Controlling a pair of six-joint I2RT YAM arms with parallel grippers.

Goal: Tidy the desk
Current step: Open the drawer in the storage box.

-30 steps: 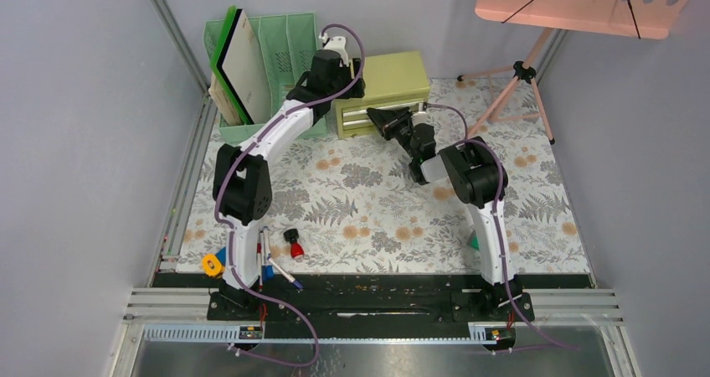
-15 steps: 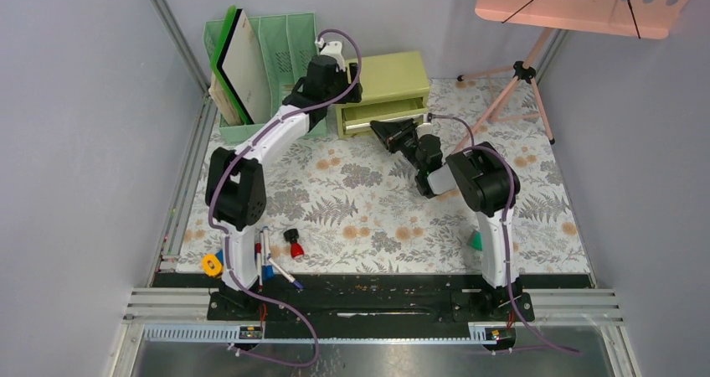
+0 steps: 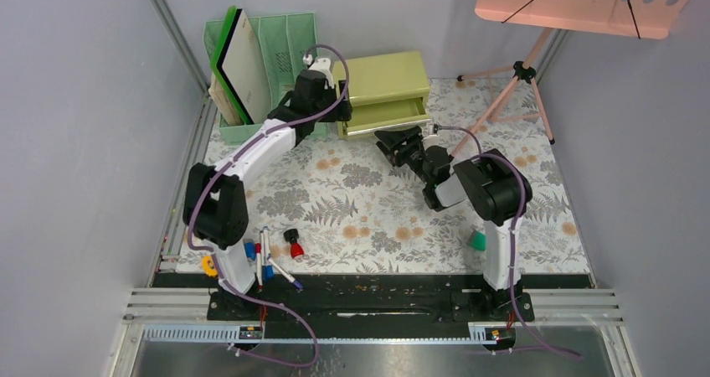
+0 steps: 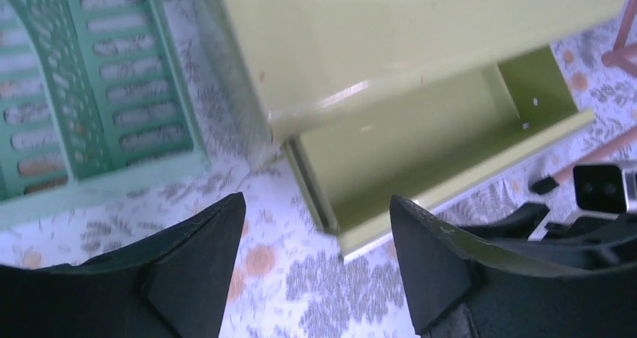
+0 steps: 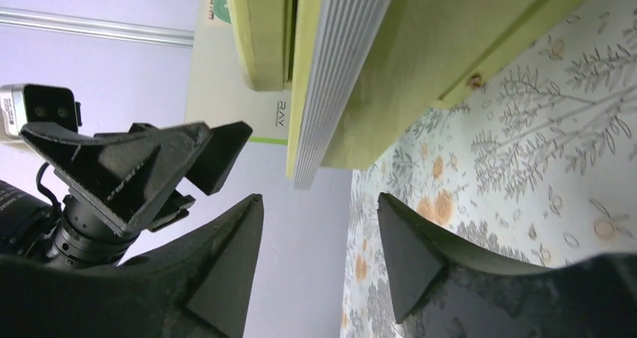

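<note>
The desk [image 3: 368, 209] has a pale covering with grey ferns and orange flowers. At its back stands a yellow-green drawer chest [image 3: 388, 80] with a drawer [image 3: 389, 113] pulled out. In the left wrist view the drawer [image 4: 421, 139] looks bare inside. My left gripper [image 3: 322, 113] is open and empty beside the chest's left front corner; its fingers [image 4: 203, 240] frame that corner. My right gripper [image 3: 395, 142] is open and empty just in front of the drawer, apart from its ribbed front [image 5: 330, 75].
A green file tray [image 3: 285, 42] holding a white board [image 3: 247, 63] stands left of the chest. A pink music stand [image 3: 578, 0] with tripod legs [image 3: 511, 88] is at back right. Pens [image 3: 272, 260], a red-black piece [image 3: 294, 243], yellow [image 3: 209, 265] and green [image 3: 477, 241] items lie near the front edge.
The drawer has come out of the chest. My right gripper has drawn back toward the near side, away from the drawer front. My left arm has shifted toward the near side.
</note>
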